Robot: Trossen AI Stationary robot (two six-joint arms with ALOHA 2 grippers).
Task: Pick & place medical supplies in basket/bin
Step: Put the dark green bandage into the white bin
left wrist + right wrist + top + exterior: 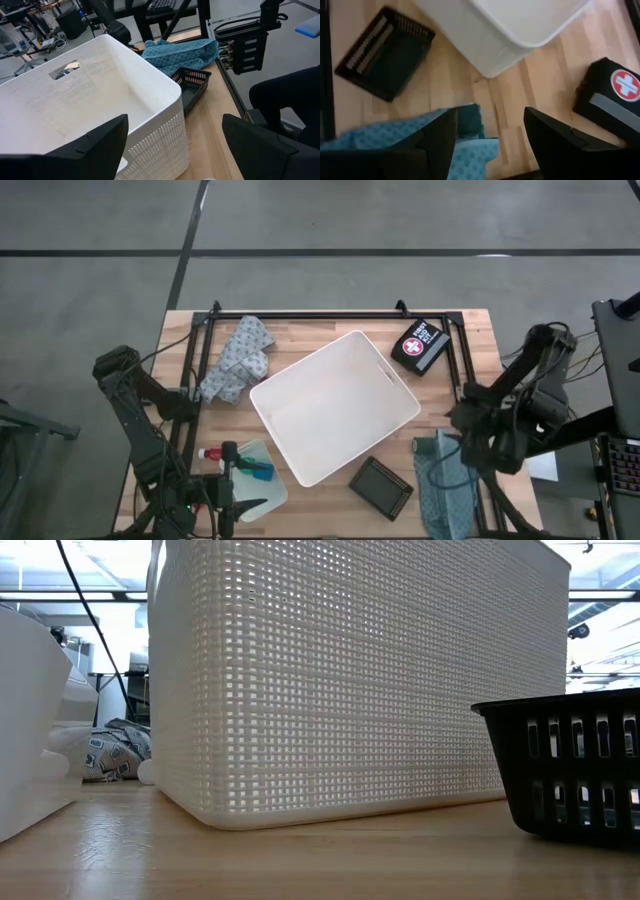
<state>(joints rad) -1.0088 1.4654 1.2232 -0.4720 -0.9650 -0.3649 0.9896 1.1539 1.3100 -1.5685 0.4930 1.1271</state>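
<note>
Your white bin (335,408) sits turned at an angle in the middle of the high view, and it looks empty, so you appear to be at the very start: nothing placed yet, nothing in hand. Your left pincer (228,502) hangs at the lower left of that view, over the small translucent tray (262,498) with its red and blue items, fingers spread and holding nothing; its wrist view looks across the bin's rim toward the small dark basket (191,80). Your right pincer (489,131), at the right edge of the high view, hovers above the teal patterned cloth (443,490), jaws parted and empty. Other supplies wait around the bin: a pale patterned cloth (236,360) at the upper left and a black first-aid pouch (420,345) at the upper right. The next move, as I judge it, calls for you to lower one pincer onto its nearest item, likely the right onto the cloth beneath it, close on a fold, lift clear of the worktop (320,330) and carry it over the bin's wall before letting go.
</note>
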